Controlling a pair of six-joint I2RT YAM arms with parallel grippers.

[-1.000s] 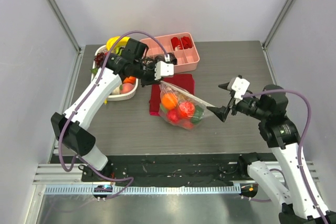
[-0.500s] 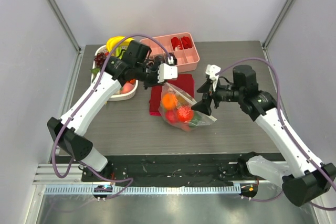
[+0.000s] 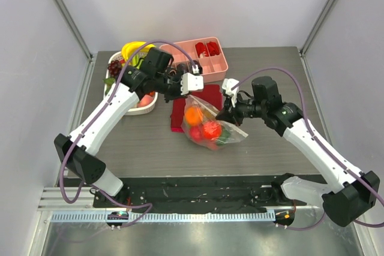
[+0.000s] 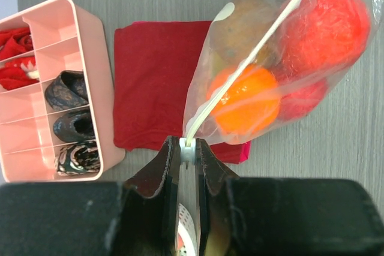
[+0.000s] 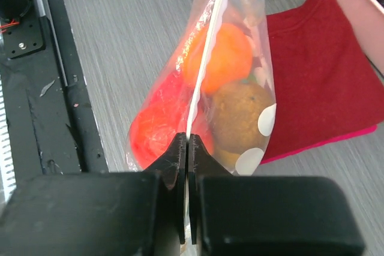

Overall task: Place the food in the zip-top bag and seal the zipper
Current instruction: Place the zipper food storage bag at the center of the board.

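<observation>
The zip-top bag hangs over the table, partly over a red cloth, held up by its top edge. Food shows through it: an orange fruit, a red one and a brownish one. My left gripper is shut on the white end piece of the zipper. Partway along that strip, my right gripper is shut on the zipper. In the top view the left gripper and the right gripper flank the bag.
A pink divided tray stands at the back, just behind the red cloth. A white bowl with more fruit sits at the left under the left arm, with a yellow banana and dark grapes behind it.
The right arm swung left from the table's right side to the bag, and its jaws went from wide open to shut on the zipper edge. The left gripper kept its hold.
</observation>
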